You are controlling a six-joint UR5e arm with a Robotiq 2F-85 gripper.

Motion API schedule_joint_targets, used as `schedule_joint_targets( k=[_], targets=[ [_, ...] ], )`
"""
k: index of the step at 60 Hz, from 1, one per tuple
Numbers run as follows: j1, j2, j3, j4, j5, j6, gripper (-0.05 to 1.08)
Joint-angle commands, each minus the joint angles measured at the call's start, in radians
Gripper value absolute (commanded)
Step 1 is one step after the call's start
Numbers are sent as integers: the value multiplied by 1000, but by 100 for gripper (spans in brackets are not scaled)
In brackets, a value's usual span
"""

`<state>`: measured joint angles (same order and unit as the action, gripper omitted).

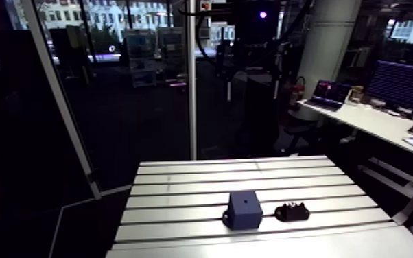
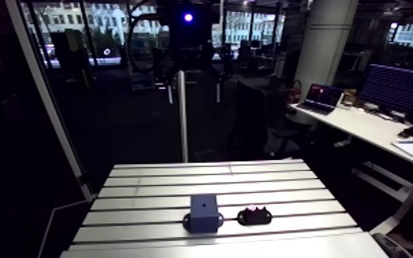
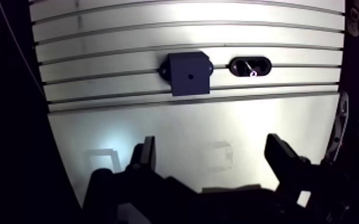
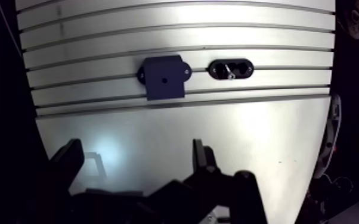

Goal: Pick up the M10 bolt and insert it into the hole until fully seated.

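My pincer [image 3: 212, 149] hangs wide and empty, well short of the block [image 3: 189, 65] whose hole [image 3: 189, 76] faces up to receive the M10 bolt [image 3: 251, 67], propped ready in a holder [image 3: 237, 67] just beside it

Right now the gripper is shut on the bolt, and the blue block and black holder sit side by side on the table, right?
Not quite. The wrist view shows the gripper open and empty above the table; the bolt lies in the black holder. The blue block and holder do sit side by side.
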<state>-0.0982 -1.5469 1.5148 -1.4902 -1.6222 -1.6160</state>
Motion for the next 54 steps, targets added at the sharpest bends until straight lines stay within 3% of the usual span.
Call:
schedule_joint_targets(
  k=[1,54],
  targets=[
    [8,94,-51,0,11,-5,1],
    [3,95,-47,-7,5,-15,1]
  ],
)
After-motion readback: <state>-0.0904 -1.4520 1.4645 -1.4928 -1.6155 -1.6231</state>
